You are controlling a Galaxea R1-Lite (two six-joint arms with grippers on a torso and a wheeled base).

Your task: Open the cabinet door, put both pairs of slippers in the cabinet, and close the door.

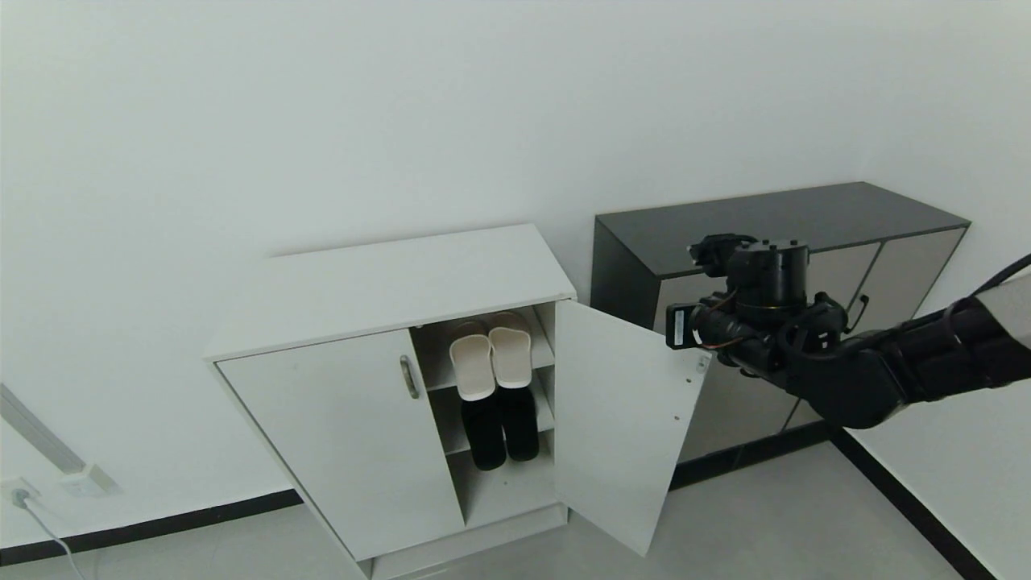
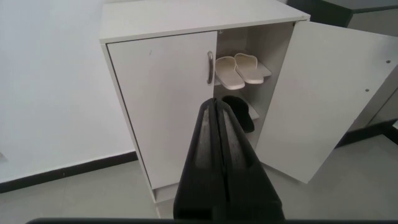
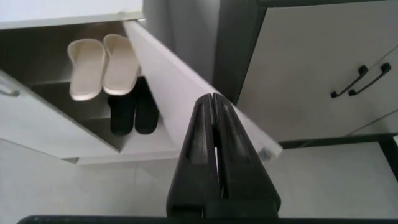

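Right gripper (image 3: 214, 99): fingers pressed together, nothing held. It hangs off the outer face of the open door (image 1: 620, 419), near the free edge, in the gap between that door and the dark cabinet (image 1: 773, 217). Contact with the panel: cannot tell. Left gripper (image 2: 214, 102): fingers likewise together, empty, held back in front of the closed left door (image 1: 346, 435).

Slippers: cream pair (image 1: 491, 362) on the upper shelf, black pair (image 1: 501, 427) on the shelf below. Both are inside the white cabinet (image 1: 403, 282), each pair side by side. Loading looks done; shutting the door appears to be what is left.

Risks, as judged:
- Both pairs jut past their shelf fronts. If that overhang crosses the door line, the door would stop on a slipper or shove the pair askew.
- The push would come from narrow, shut fingertips on a flat, smooth panel. An off-square push could skid off the edge and send the arm into the cabinet's side.
- The arm works in a tight gap, so a wide sweep could knock the dark cabinet's corner.
- After a hard shove the door may bounce back ajar.

Surroundings: pale grey floor, smooth. White wall with black skirting. The dark cabinet has grey fronts with black handles (image 3: 360, 78). A wall socket with cable (image 1: 20, 493) sits low at far left, well apart from the work.
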